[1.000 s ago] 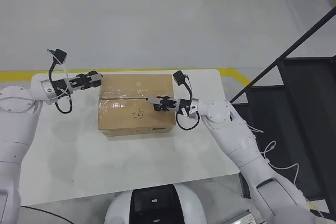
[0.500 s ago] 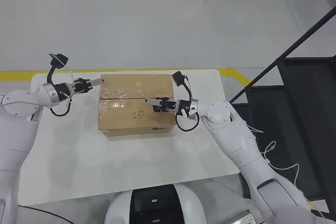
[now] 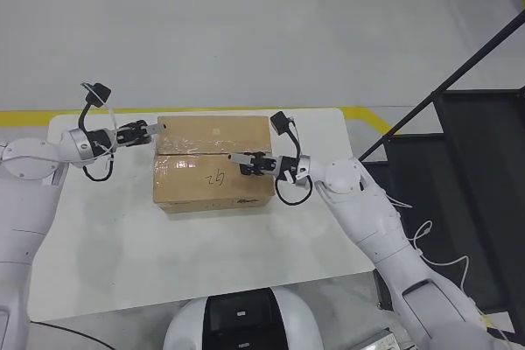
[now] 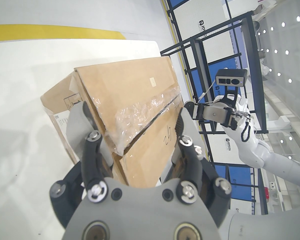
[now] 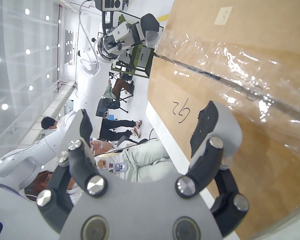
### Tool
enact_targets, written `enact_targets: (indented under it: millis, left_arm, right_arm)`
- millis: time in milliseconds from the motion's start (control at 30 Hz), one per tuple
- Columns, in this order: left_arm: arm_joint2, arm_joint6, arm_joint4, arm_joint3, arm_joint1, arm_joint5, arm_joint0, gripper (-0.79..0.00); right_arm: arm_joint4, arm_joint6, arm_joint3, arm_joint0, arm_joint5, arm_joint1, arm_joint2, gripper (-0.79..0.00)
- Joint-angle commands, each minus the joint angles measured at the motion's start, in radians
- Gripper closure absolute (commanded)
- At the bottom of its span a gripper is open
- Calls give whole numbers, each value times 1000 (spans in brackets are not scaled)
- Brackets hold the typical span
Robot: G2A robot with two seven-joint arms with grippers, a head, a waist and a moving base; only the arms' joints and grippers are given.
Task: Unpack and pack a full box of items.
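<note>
Taped box bears a handwritten mark; left end effector and right end effector both spread.

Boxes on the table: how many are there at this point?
1. The cardboard box sits toward the far edge of the table, flaps down with clear tape along the seam. The left hand is at one end, the right hand over its top. Contents are hidden.
</note>
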Motion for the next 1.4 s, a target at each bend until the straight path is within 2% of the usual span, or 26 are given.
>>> enact_targets:
  millis: [0,467,700,733,767,800,867,1233,1367]
  left_arm:
    - [-1,-10,0,-8,1,-1,0,0]
    - [3,-127,-101,-58,4,-17,10,0]
    - [-1,-33,17,-56,10,15,6,0]
    - [-1,-17,28,-60,10,16,8,-225]
    - [-2,-3,39,-64,10,17,11,-554]
    - [-3,15,56,-67,11,15,12,-785]
    - [-6,49,50,-68,10,10,19,-785]
    - [24,63,44,-15,-2,-5,-2,-785]
    - [11,118,89,-13,1,-8,-8,-785]
  right_arm:
    - [0,0,0,0,-2,1,0,-785]
    - [12,-3,12,6,-1,2,-10,-785]
    - [14,-5,14,10,-6,3,-15,-785]
    - [15,-5,15,11,-6,3,-15,-785]
    - [15,-5,16,11,-5,3,-16,-785]
    - [16,-5,16,12,-4,3,-17,-785]
    - [17,-4,16,13,-5,3,-19,-785]
    - [16,-7,22,19,-8,4,-22,-785]
    - [17,-5,22,20,-9,5,-23,-785]
